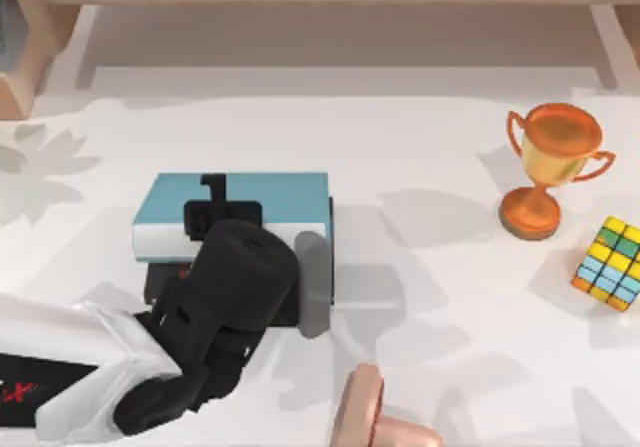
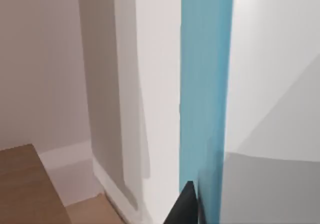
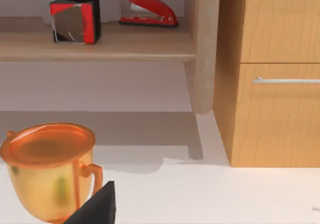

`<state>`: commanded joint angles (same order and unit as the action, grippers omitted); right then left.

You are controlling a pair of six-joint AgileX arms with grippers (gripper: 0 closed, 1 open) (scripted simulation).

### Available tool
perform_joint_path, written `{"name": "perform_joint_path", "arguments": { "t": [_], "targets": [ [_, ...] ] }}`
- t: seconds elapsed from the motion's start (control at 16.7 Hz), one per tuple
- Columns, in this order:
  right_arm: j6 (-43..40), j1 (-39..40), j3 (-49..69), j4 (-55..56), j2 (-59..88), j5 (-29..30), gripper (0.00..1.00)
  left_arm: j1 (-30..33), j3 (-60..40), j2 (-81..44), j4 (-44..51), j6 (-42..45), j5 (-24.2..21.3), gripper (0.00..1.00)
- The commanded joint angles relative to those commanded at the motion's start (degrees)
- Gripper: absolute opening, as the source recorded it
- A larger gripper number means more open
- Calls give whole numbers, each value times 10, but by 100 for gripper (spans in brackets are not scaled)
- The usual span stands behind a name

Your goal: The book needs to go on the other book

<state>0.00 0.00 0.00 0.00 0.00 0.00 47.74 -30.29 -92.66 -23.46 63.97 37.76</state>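
Observation:
The light blue book (image 1: 270,199), with a white page edge, lies over the black book (image 1: 158,285), which shows a trace of red lettering at its left and is mostly hidden by my left arm. My left gripper (image 1: 214,207) is shut on the blue book at its near long edge, with one finger lying over the cover. In the left wrist view the blue cover (image 2: 206,93) runs close past a dark fingertip (image 2: 186,206). A dark fingertip of my right gripper (image 3: 97,206) shows in the right wrist view, facing the trophy.
A copper trophy (image 1: 548,167) (image 3: 47,169) and a colourful puzzle cube (image 1: 612,263) stand at the right. A pale pink rounded shape (image 1: 365,412) sits at the front edge. A wooden shelf (image 3: 100,46) holds a red stapler (image 3: 150,9); a cabinet (image 3: 275,73) stands beside it.

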Motion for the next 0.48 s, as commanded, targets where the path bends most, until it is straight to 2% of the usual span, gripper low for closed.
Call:
{"name": "perform_joint_path", "arguments": {
  "t": [0.42, 0.48],
  "targets": [
    [0, 0, 0, 0, 0, 0, 100, 0, 0, 0, 0, 0, 0, 98],
    [0, 0, 0, 0, 0, 0, 100, 0, 0, 0, 0, 0, 0, 100]
  ]
}}
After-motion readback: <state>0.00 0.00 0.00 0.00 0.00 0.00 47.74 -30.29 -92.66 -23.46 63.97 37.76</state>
